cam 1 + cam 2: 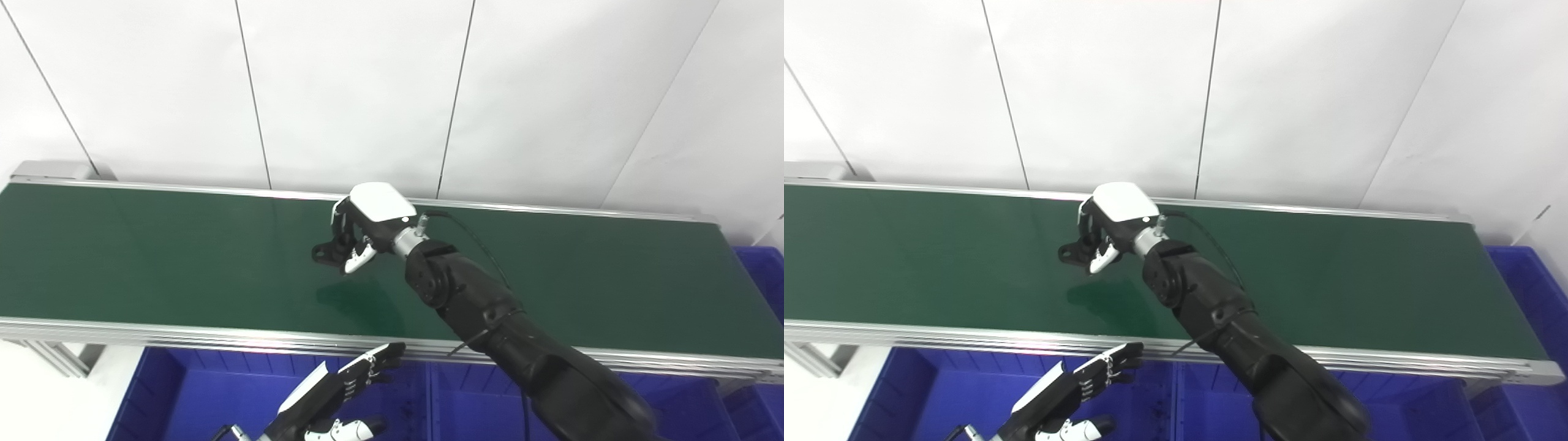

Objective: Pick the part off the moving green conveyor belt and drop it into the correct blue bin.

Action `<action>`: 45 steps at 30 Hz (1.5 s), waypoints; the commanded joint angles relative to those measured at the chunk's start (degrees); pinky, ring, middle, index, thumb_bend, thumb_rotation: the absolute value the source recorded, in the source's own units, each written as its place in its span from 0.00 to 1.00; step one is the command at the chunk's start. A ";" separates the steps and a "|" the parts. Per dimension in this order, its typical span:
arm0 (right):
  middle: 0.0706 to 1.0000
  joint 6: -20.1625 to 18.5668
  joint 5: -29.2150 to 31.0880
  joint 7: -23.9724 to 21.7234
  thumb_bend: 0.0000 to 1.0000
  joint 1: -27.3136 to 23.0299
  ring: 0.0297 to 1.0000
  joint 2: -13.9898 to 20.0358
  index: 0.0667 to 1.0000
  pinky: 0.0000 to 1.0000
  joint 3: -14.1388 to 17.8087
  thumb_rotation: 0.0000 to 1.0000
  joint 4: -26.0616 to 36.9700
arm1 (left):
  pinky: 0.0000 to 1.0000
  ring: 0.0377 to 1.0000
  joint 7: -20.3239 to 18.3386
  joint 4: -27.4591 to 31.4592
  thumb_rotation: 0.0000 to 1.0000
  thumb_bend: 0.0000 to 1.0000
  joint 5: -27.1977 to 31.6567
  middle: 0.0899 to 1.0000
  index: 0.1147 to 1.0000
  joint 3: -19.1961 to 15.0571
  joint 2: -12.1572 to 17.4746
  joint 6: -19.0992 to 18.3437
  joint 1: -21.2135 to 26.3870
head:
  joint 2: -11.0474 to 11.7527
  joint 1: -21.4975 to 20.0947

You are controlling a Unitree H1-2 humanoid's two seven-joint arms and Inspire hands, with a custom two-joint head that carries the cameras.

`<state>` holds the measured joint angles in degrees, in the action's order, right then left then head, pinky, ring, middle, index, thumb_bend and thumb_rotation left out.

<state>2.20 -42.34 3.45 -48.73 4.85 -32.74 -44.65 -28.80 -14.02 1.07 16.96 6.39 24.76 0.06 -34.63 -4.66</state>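
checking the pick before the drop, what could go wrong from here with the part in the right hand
1. The right hand holds the black part only at its fingertips, above the green belt; much of the part sticks out, so it might slip on the swing.
2. The blue bins lie below the belt's near rail; a low carry could clip that rail.
3. The open left hand hovers over the bins and may block the drop path.

Right hand [1107, 228] closed around small black part [1073, 252], raised above green conveyor belt [1335, 282]. Left hand [1072, 392] open, fingers spread, low over blue bin [925, 392] at near edge.
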 commanded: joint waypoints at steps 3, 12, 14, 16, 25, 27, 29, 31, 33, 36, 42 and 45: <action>0.29 -0.80 0.70 0.69 0.53 -0.28 0.19 1.73 0.45 0.17 3.21 0.08 8.05 | 0.86 0.91 -0.29 1.53 0.59 0.45 1.59 0.94 0.91 -0.55 -0.72 2.16 0.88 | 0.08 0.02; 0.16 -1.84 3.75 -0.99 0.52 5.82 0.11 5.21 0.45 0.08 11.64 0.13 25.22 | 0.86 0.91 -1.62 0.96 0.57 0.45 2.15 0.94 0.91 -1.42 -0.86 2.13 1.15 | 0.22 -0.41; 0.22 -2.25 4.36 -1.65 0.52 7.02 0.15 5.69 0.45 0.12 13.31 0.13 28.26 | 0.86 0.91 -1.81 0.87 0.58 0.45 2.02 0.94 0.91 -1.61 -0.80 2.13 1.25 | 0.24 -0.50; 0.23 -2.70 6.18 -2.92 0.52 9.08 0.15 6.45 0.45 0.12 15.60 0.13 32.87 | 0.86 0.91 -2.39 0.47 0.58 0.46 2.66 0.94 0.91 -1.95 -0.84 2.13 1.40 | 0.33 -0.71; 0.16 -6.15 8.95 -7.49 0.52 21.38 0.11 8.44 0.45 0.08 20.90 0.13 52.46 | 0.87 0.92 -4.02 0.80 0.58 0.45 3.59 0.94 0.91 -3.64 -0.70 2.16 1.89 | -0.91 -2.70; 0.17 -5.74 9.88 -8.32 0.52 24.63 0.11 9.13 0.45 0.09 21.55 0.12 55.16 | 0.86 0.91 -4.03 0.99 0.58 0.45 3.36 0.94 0.91 -3.99 -0.62 2.17 2.04 | -1.12 -3.01; 0.20 -6.99 9.99 -9.99 0.52 29.14 0.12 10.10 0.45 0.09 22.04 0.12 58.96 | 0.86 0.91 -4.35 1.03 0.59 0.45 3.68 0.93 0.91 -4.38 -0.52 2.17 2.24 | -1.59 -3.40; 0.21 -7.32 10.03 -10.71 0.52 33.55 0.13 10.74 0.45 0.10 22.61 0.12 61.70 | 0.87 0.91 -4.64 1.03 0.59 0.45 3.82 0.93 0.91 -4.77 -0.38 2.16 2.40 | -1.87 -3.80; 0.21 -6.88 10.22 -10.80 0.52 37.34 0.13 11.01 0.45 0.11 23.12 0.12 63.10 | 0.87 0.91 -5.04 1.10 0.60 0.45 4.06 0.93 0.91 -5.20 -0.28 2.15 2.47 | -2.44 -4.51; 0.20 -6.55 10.55 -11.06 0.52 42.92 0.14 11.10 0.45 0.11 23.78 0.12 64.75 | 0.87 0.91 -6.09 1.10 0.61 0.45 5.06 0.93 0.90 -5.74 -0.17 2.16 2.59 | -3.18 -5.12; 0.28 -6.20 9.05 -11.75 0.52 51.40 0.20 10.75 0.45 0.16 22.86 0.12 65.48 | 0.86 0.91 -6.77 2.25 0.62 0.47 6.57 0.93 0.90 -6.04 0.75 2.14 2.90 | -6.36 -7.00; 0.32 -5.68 7.20 -10.84 0.51 54.18 0.25 10.10 0.45 0.22 21.82 0.12 63.30 | 0.86 0.91 -6.75 2.65 0.64 0.46 6.31 0.92 0.90 -5.93 0.99 2.15 3.36 | -7.28 -7.19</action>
<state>-4.30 -34.31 -8.62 5.55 15.41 -10.72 18.20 -35.19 -12.91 6.46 11.20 7.04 24.80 1.48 -41.83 -11.86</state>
